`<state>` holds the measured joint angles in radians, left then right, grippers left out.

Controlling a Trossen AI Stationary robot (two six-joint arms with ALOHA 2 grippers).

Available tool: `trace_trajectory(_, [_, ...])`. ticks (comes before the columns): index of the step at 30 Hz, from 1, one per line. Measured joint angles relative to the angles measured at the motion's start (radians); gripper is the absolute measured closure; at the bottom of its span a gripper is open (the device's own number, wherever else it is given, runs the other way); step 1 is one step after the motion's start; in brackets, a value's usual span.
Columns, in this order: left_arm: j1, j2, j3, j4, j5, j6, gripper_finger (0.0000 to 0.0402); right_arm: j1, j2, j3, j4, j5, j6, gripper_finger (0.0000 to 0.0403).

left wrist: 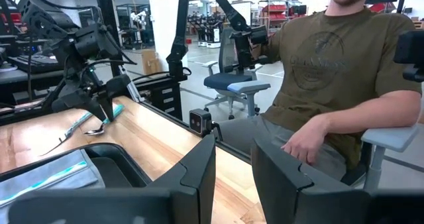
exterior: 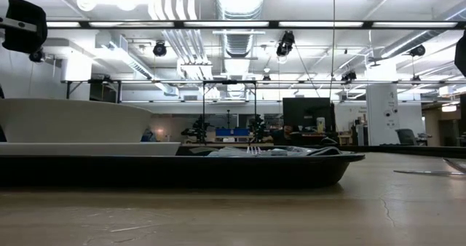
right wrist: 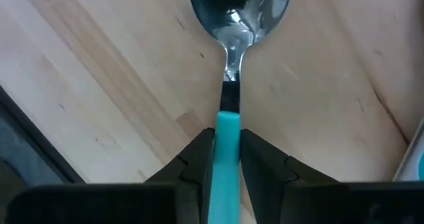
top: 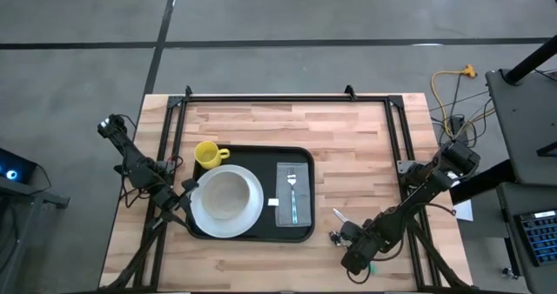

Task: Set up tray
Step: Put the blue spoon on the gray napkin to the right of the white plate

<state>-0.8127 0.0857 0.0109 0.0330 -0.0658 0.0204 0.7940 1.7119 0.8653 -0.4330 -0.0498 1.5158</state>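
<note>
The black tray (top: 300,230) lies mid-table and carries a white plate with a bowl (top: 226,198), a yellow mug (top: 207,155) and a grey napkin with a fork (top: 293,194). My right gripper (top: 350,240) is right of the tray near the table's near edge, shut on a teal-handled spoon (right wrist: 228,85). My left gripper (top: 187,192) is at the tray's left edge beside the plate, open (left wrist: 233,177), with nothing between its fingers. In the low view the tray (exterior: 218,169) and the plate (exterior: 73,122) fill the left side. My right gripper pinches the spoon's teal handle (right wrist: 227,128) between its two fingers (right wrist: 195,161), which lie along the handle. It comes slanting down from above (left wrist: 99,101). The spoon's bowl (right wrist: 238,2) points away from the fingers, down at the wooden tabletop.
A knife (top: 338,217) lies on the wood just beyond the right gripper, between it and the tray (left wrist: 66,134). A black frame rail (top: 278,96) runs along the table's far edge and sides. A person sits in a chair (left wrist: 331,85) beyond the table's near edge.
</note>
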Motion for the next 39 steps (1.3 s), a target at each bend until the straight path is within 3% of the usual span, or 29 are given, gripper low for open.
trace_trajectory(5, [0.000,0.000,0.000,0.000,0.000,0.000,0.0322,0.000,-0.002,-0.024,0.005,0.003,-0.017,0.0328])
trace_trajectory(16, [0.000,0.000,0.000,0.000,0.000,0.000,0.0322,0.001,0.003,-0.012,0.069,0.033,-0.262,0.0337])
trace_trajectory(32, [0.000,0.000,0.000,0.000,0.000,0.000,0.0322,0.000,0.004,-0.009,0.073,0.047,-0.288,0.0345])
trace_trajectory(39, [0.000,0.000,0.000,0.000,0.000,0.000,0.0322,-0.001,0.004,-0.009,0.072,0.031,-0.290,0.0374])
